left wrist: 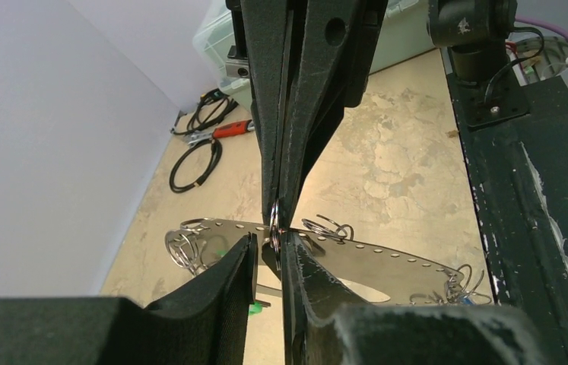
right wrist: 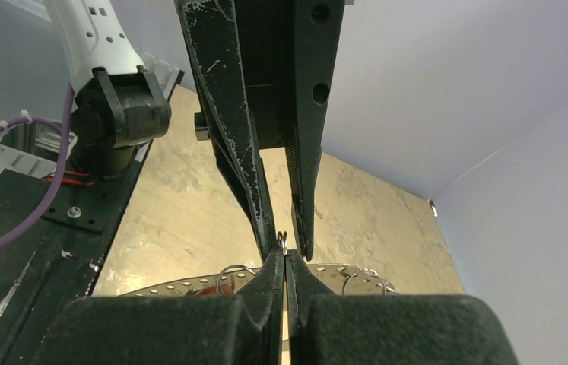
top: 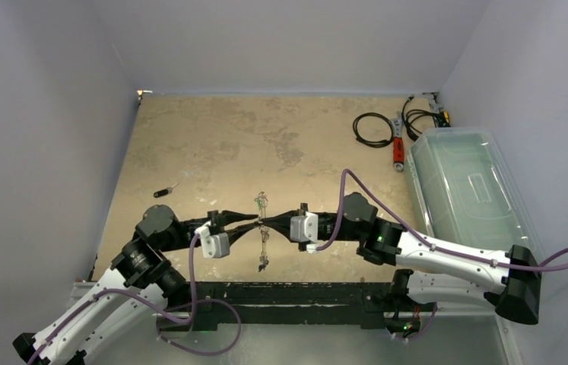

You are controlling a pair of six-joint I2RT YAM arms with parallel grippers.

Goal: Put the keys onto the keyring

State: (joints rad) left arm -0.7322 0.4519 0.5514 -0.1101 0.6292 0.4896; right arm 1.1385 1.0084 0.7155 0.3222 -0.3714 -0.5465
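The keyring (top: 263, 247) hangs in the air between the two grippers, which meet tip to tip. In the left wrist view its flat crescent (left wrist: 387, 255) has a row of holes and carries small split rings (left wrist: 185, 247). A green key (left wrist: 254, 306) hangs under it, and a red one (right wrist: 197, 293) shows in the right wrist view. My right gripper (right wrist: 284, 258) is shut on one split ring (right wrist: 282, 242). My left gripper (left wrist: 271, 242) stands narrowly open around that same ring. A black-handled screwdriver (top: 163, 192) lies alone on the table to the left.
A clear plastic bin (top: 471, 190) lies along the right wall. A coiled black cable (top: 372, 129) and a red tool (top: 398, 150) sit at the back right. The black mounting frame (top: 288, 293) runs along the near edge.
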